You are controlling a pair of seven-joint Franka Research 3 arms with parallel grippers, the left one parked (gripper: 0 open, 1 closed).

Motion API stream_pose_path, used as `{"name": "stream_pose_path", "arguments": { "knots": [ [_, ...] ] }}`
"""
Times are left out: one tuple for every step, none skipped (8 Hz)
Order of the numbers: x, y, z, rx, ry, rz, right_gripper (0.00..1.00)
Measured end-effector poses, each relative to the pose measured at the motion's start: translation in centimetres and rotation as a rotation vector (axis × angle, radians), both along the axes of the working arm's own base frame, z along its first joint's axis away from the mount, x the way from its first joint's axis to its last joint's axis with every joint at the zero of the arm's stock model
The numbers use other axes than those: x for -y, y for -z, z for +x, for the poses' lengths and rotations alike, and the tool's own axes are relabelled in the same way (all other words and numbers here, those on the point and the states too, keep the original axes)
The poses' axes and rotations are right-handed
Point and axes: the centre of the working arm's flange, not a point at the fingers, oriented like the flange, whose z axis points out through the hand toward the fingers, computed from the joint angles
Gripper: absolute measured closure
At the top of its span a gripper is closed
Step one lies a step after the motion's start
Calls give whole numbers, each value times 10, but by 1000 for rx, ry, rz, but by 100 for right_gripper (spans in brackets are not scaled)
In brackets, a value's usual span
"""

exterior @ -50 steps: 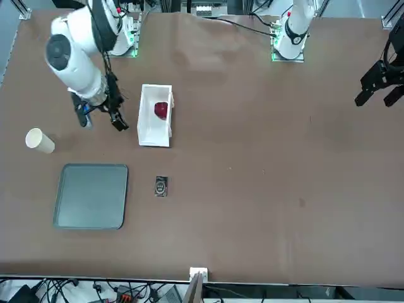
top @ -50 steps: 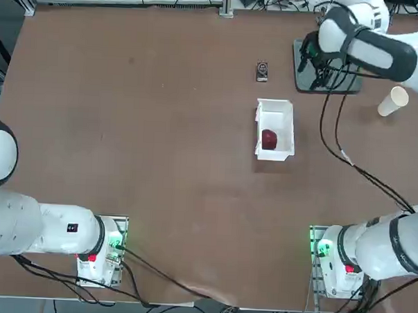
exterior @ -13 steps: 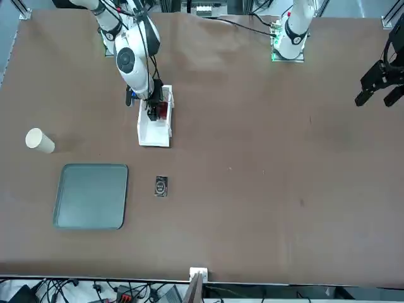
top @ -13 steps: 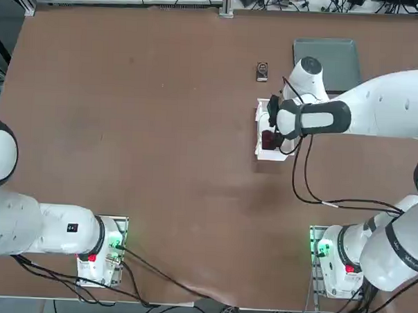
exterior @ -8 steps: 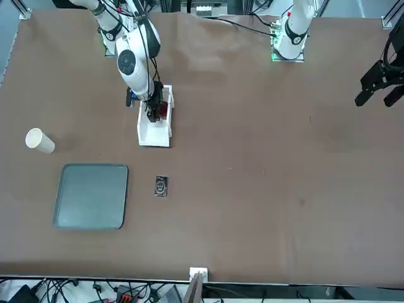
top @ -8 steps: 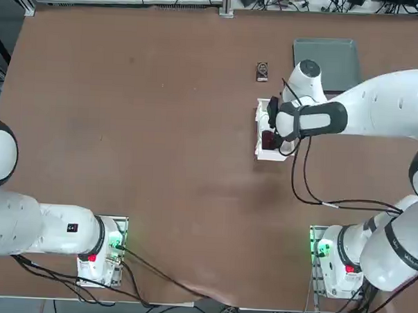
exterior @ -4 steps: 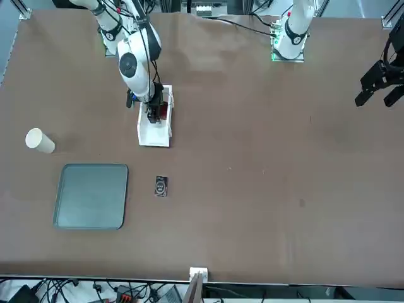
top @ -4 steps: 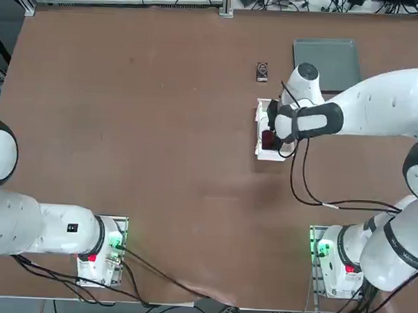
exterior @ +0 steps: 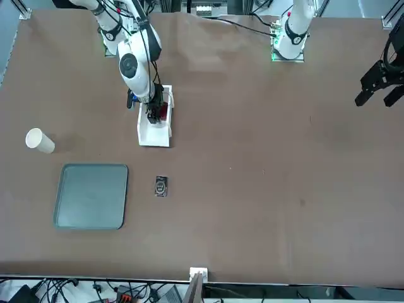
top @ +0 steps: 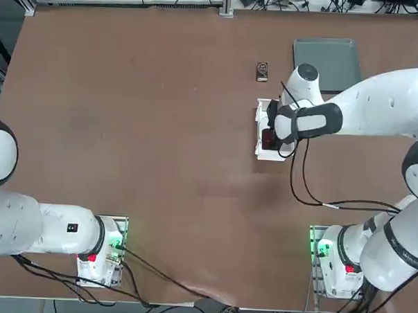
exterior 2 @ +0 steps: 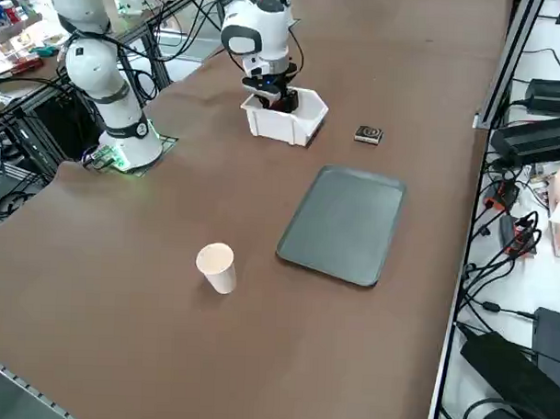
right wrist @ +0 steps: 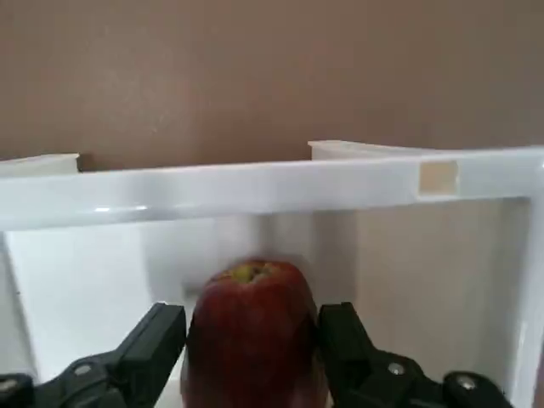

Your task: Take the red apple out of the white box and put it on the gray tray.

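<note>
Down inside the white box [right wrist: 272,183], the right gripper [right wrist: 253,340] has its jaws pressed against both sides of the red apple [right wrist: 252,327], which sits between the black fingers [right wrist: 157,340]. Around the box spreads a bare brown table [top: 141,112]. The gray tray [exterior: 91,196] lies well apart, with a paper cup [exterior: 39,141] and a small black device [exterior: 161,186] nearby; no writing is legible.

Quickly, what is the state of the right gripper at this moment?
Right gripper: down inside the white box, shut on the red apple, one finger against each side of it.
</note>
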Motion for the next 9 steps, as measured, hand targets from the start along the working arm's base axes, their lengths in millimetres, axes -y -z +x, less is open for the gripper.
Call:
{"name": "stream_pose_path", "arguments": {
  "knots": [
    [0,0,0,1,0,1,7],
    [0,-1,0,2,1,1,11],
    [-1,-1,0,2,11,1,15],
    [-1,-3,0,3,22,2,21],
    [-2,-3,0,3,28,2,23],
    [-2,-3,0,3,32,2,23],
    [-3,-4,1,6,35,4,23],
    [-3,-8,2,11,39,9,23],
    [-2,-15,3,8,43,13,23]
  ]
}}
